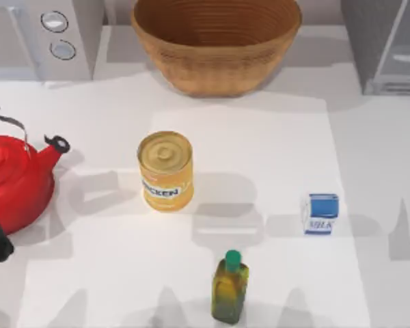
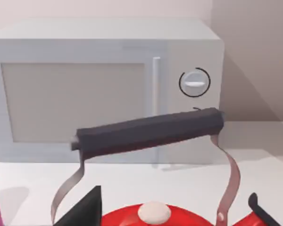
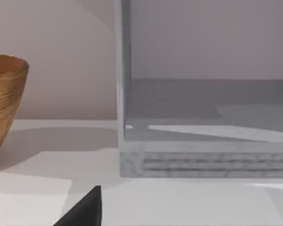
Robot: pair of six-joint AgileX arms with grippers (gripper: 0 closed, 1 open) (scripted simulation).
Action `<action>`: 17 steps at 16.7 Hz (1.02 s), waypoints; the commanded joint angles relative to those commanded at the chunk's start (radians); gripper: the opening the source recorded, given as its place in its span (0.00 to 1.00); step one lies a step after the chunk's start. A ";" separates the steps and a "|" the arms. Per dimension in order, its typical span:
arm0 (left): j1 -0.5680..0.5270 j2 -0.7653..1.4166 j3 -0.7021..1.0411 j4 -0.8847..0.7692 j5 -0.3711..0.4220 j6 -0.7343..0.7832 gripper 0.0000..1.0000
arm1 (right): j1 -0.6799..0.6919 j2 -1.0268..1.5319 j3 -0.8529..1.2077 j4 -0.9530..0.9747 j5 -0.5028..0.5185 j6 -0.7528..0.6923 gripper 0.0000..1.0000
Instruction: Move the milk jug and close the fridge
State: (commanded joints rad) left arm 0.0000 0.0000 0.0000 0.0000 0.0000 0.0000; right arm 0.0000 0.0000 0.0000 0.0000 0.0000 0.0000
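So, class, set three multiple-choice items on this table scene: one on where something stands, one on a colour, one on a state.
1. Where is the milk jug?
A. inside the basket
B. on the table, right of the yellow can
C. inside the fridge

2. What colour is the kettle?
A. red
B. green
C. blue

3. How is the fridge?
A. shut
B. open
C. tipped over

Answers:
1 B, it stands on the table right of the yellow can.
2 A, its body is red.
3 B, its inside shelf shows.
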 joint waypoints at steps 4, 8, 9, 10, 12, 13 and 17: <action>0.000 0.000 0.000 0.000 0.000 0.000 1.00 | 0.035 0.034 0.002 0.034 0.035 0.003 1.00; 0.000 0.000 0.000 0.000 0.000 0.000 1.00 | 0.218 0.191 0.008 0.184 0.219 0.007 1.00; 0.000 0.000 0.000 0.000 0.000 0.000 1.00 | 0.280 0.242 0.009 0.233 0.282 0.008 1.00; 0.000 0.000 0.000 0.000 0.000 0.000 1.00 | 0.346 0.296 0.010 0.284 0.348 0.009 1.00; 0.000 0.000 0.000 0.000 0.000 0.000 1.00 | 0.483 0.408 0.013 0.388 0.484 0.010 1.00; 0.000 0.000 0.000 0.000 0.000 0.000 1.00 | 0.551 0.462 0.015 0.439 0.552 0.011 1.00; 0.000 0.000 0.000 0.000 0.000 0.000 1.00 | 0.786 0.651 0.021 0.619 0.790 0.015 1.00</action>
State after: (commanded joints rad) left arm 0.0000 0.0000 0.0000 0.0000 0.0000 0.0000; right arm 0.7864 0.6511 0.0206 0.6192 0.7903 0.0152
